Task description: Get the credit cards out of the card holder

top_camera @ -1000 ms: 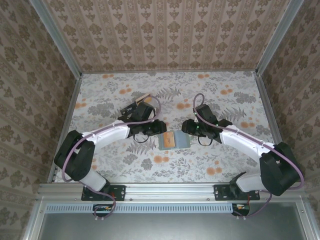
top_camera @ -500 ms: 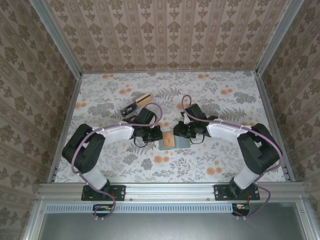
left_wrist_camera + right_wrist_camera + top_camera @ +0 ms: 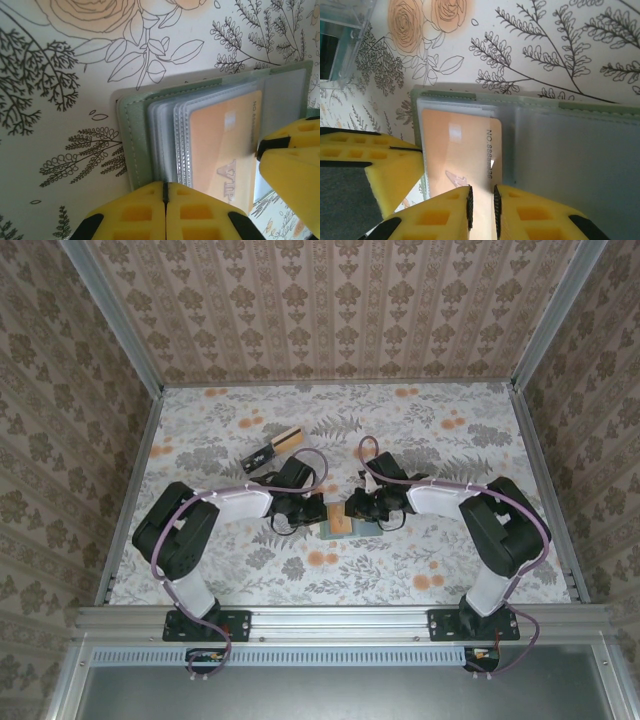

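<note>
At the middle of the table (image 3: pixel 430 450), a little toward its near edge, the holder (image 3: pixel 366 529) lies open and flat, its grey-green cover down and its inside up. The left wrist view shows the cover's stitched rim (image 3: pixel 134 135) with a stack of clear sleeves fanned over it. The right wrist view shows the blue-grey inner panel (image 3: pixel 570 165) beside them.

One tan-orange card (image 3: pixel 220 145) sits in the top sleeve, printed side up, with raised letters and a number along one end (image 3: pixel 456 150). From above it reads as a small orange patch (image 3: pixel 340 523) on the holder's left half.

The right gripper (image 3: pixel 481 192) stands at the card's edge with its yellow fingers (image 3: pixel 530 215) drawn close. A narrow slot is left, and the card's edge runs into it, but the card is not pinched. In the top view this gripper (image 3: pixel 356 510) is over the holder's right half.

The left gripper (image 3: pixel 165 192) meets the holder's left edge, jaws pressed together with no gap showing. They seem to nip the cover and sleeves there, though the contact itself is hidden under the pads. From above it (image 3: pixel 318 512) is just left of the card, tip to tip with the other.

Toward the far left corner, well apart, lies a black-and-orange block (image 3: pixel 275 448). A clear box (image 3: pixel 342 37) with something teal inside stands near the holder.
</note>
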`<state>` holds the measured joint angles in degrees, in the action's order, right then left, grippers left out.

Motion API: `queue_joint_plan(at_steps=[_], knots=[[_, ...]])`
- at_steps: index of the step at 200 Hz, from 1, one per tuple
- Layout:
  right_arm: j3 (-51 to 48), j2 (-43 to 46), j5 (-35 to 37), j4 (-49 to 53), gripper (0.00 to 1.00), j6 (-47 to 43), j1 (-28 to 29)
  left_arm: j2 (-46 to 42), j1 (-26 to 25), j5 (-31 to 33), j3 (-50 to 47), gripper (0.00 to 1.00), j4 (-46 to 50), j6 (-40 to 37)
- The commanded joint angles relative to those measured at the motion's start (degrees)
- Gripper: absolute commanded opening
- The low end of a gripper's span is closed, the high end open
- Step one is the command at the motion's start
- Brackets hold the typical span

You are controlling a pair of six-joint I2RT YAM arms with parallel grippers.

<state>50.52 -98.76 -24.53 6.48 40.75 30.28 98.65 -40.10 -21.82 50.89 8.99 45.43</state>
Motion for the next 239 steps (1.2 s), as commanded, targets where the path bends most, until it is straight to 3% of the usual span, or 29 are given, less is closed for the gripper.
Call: queue_joint_plan(at_steps=[1,158,202,239], knots=[[-1.0,-0.8,0.0,0.2,0.23,0.4,-0.1,1.6,-0.4,0.7,1.0,0.06,2.6,0.4],[-1.3,1.8,0.3,1.9,0.26,-0.1,-0.9,-2.9,-0.6,2.2,4.9,0.04,7.2,-1.7],[-2.1,0.9,0.5,1.1,0.26,0.3,-1.0,-0.8,-2.2,-1.3,5.9,0.04,3.9,-1.9],[-2.6,1.2,0.7,1.1,0.26,0.3,-1.1,1.2,-2.8,-0.6,6.2,0.03,5.1,-1.7]])
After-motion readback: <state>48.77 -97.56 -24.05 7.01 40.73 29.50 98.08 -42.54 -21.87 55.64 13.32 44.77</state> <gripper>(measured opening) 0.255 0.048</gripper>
